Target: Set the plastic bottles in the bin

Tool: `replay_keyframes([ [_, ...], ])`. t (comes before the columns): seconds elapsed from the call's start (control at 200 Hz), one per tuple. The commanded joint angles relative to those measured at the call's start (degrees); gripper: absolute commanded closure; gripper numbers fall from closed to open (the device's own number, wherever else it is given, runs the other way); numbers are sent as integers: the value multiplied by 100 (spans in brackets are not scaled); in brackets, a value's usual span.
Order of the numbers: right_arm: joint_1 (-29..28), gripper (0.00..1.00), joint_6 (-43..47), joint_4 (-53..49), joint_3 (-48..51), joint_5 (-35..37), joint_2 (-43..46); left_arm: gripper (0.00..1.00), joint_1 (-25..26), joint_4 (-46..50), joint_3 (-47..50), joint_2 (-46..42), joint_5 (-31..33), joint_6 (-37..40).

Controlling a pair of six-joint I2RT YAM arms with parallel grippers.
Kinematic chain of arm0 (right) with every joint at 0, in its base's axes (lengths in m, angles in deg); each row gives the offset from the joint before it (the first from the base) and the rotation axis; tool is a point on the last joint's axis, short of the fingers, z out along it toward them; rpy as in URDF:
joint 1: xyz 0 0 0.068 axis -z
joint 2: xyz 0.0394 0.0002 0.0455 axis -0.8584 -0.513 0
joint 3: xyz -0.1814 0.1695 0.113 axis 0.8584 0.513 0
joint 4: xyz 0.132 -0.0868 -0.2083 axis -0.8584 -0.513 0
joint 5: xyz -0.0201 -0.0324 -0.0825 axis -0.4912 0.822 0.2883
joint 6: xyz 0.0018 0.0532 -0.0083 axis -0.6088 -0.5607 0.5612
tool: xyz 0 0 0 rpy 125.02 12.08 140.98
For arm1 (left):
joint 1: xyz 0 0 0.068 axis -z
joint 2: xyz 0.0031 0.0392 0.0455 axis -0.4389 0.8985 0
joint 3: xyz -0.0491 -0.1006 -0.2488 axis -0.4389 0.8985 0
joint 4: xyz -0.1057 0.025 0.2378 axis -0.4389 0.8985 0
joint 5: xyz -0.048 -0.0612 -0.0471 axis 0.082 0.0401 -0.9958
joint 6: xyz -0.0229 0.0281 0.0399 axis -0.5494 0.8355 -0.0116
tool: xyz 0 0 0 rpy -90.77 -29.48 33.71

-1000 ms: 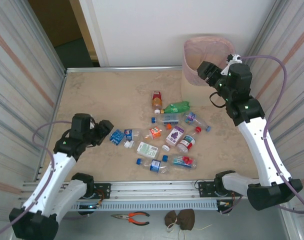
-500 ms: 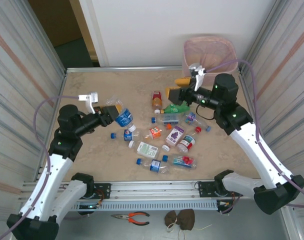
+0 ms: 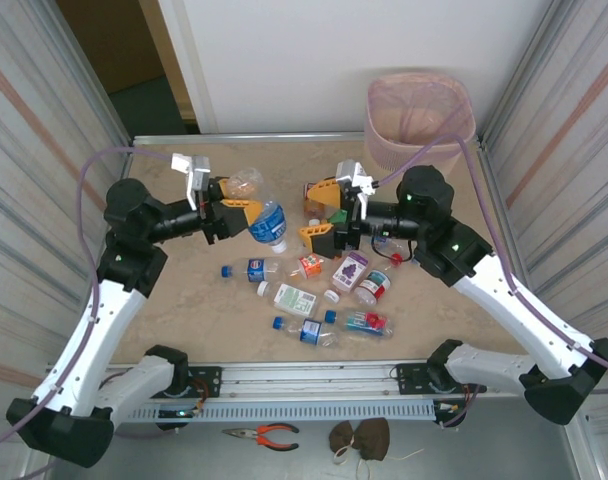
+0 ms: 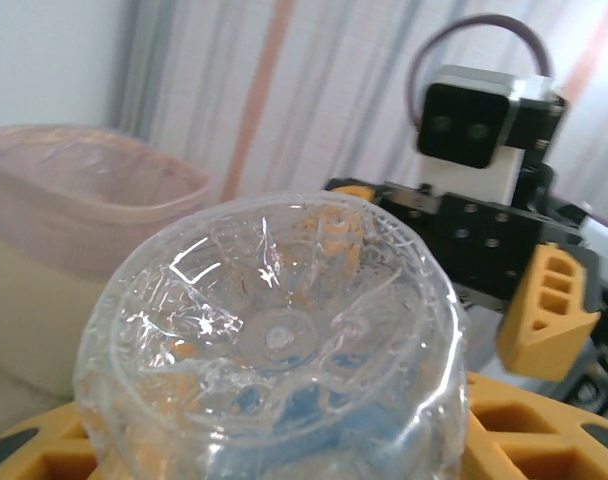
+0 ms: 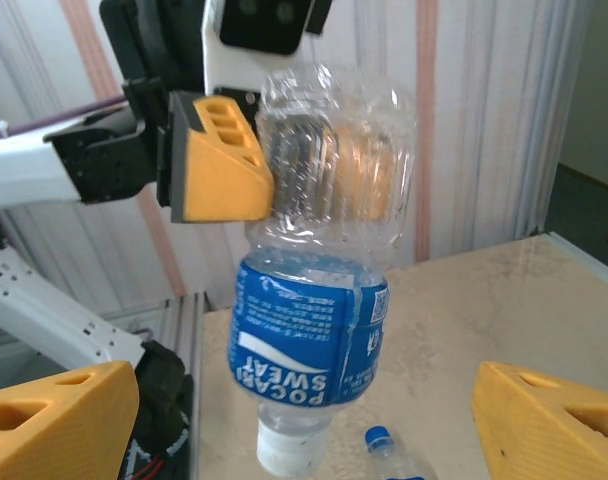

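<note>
My left gripper (image 3: 236, 208) is shut on a clear plastic bottle (image 3: 265, 220) with a blue label, held in the air over the table's left middle with its white cap (image 5: 294, 447) pointing down. The bottle's base (image 4: 274, 335) faces the left wrist camera. My right gripper (image 3: 319, 212) stands open, facing this bottle from the right with a small gap; its orange fingers (image 5: 59, 420) point toward the bottle without touching. Several more bottles (image 3: 366, 322) lie scattered on the table centre. The cream-pink bin (image 3: 420, 120) stands at the far right corner.
Loose caps and small bottles (image 3: 289, 298) lie below and between the two grippers. Orange-handled pliers (image 3: 266, 433) and a dark cloth (image 3: 359, 437) lie in front of the rail. Striped curtains close in the left and right sides.
The left arm has lifted the blue-label bottle off the table and swung it toward the middle. The right arm has come away from the bin to face it, its jaws widening.
</note>
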State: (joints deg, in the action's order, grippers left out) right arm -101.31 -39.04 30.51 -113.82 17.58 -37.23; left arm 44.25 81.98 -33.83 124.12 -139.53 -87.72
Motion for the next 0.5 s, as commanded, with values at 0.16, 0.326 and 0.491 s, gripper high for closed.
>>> replay_keyframes([
  [0.16,-403,10,126,-9,-320,-130,-165,49,490,10,-725,350,-565,811],
  [0.326,-540,10,47,-57,-499,31,-345,49,729,269,-944,516,-598,1129],
  [0.491,-602,12,-18,-100,-646,34,-511,49,814,318,-1054,611,-672,1214],
])
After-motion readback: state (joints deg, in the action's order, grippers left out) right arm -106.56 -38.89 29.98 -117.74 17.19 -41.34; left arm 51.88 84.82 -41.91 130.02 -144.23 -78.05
